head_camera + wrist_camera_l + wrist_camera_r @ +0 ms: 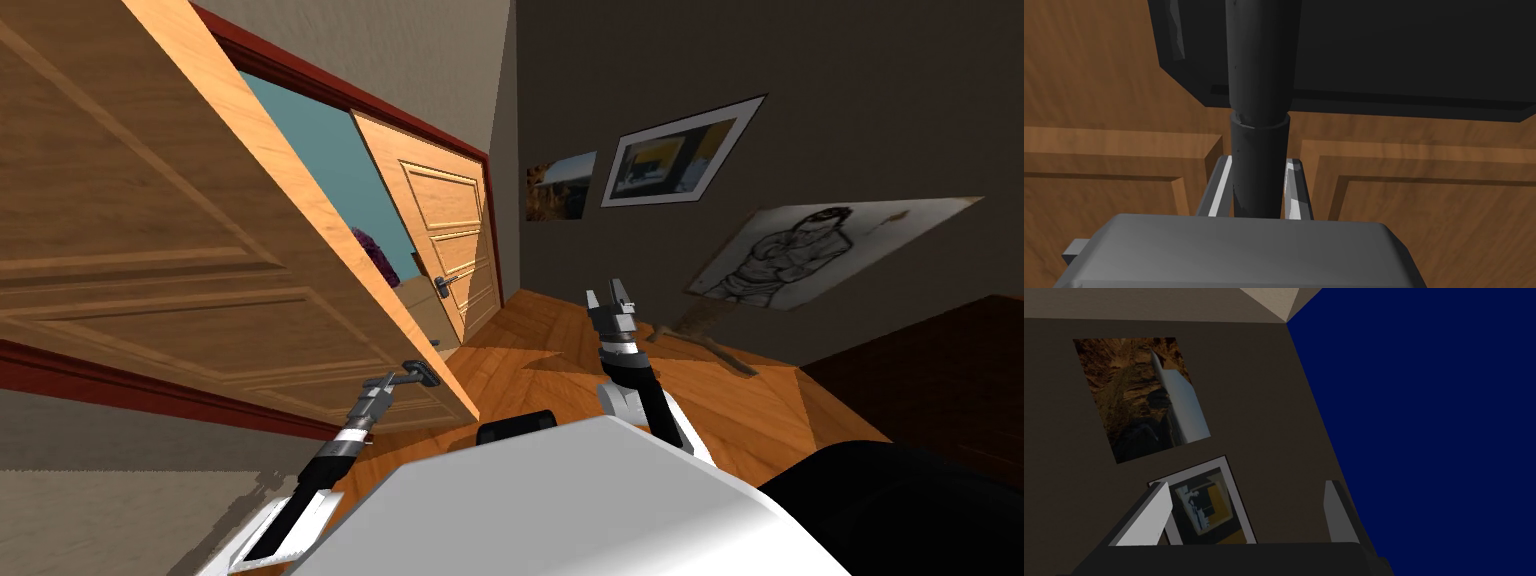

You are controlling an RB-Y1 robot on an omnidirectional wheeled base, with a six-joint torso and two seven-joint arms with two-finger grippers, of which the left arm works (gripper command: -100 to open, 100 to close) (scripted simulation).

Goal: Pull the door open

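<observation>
**While left gripper point(392, 382) clamps dark cylindrical door handle point(1259, 100), panelled light-wood door point(150, 250) stands ajar**

The left wrist view shows both fingers point(1220, 185) pressing the handle's sides. The head view shows the door angled off its red frame point(330, 85) at my left, and the right gripper point(610, 297) raised with its fingers wide.

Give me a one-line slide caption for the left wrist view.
Left end effector shut on the dark door handle, fingers pressing its sides, the wooden door right behind.
</observation>
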